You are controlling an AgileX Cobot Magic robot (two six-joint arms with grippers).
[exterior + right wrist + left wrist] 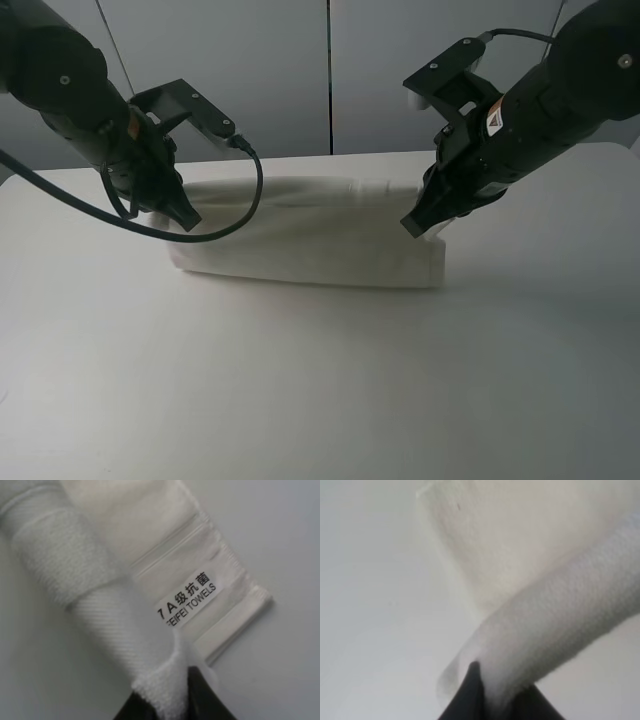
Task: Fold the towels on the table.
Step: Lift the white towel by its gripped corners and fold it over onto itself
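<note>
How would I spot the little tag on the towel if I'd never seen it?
On the white table lies one white towel. Look at the end the right gripper pinches: the tag sits on the woven band there, the only spot with black printing.

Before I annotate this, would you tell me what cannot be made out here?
- Label: right wrist view, its first characters are covered by a lifted towel fold.
- Left gripper: left wrist view, blurred and mostly cut off by the frame edge.
- Right gripper: right wrist view, only the fingertips show; the edge cuts the rest.
- Table: exterior high view, near corners lie outside the frame.
</note>
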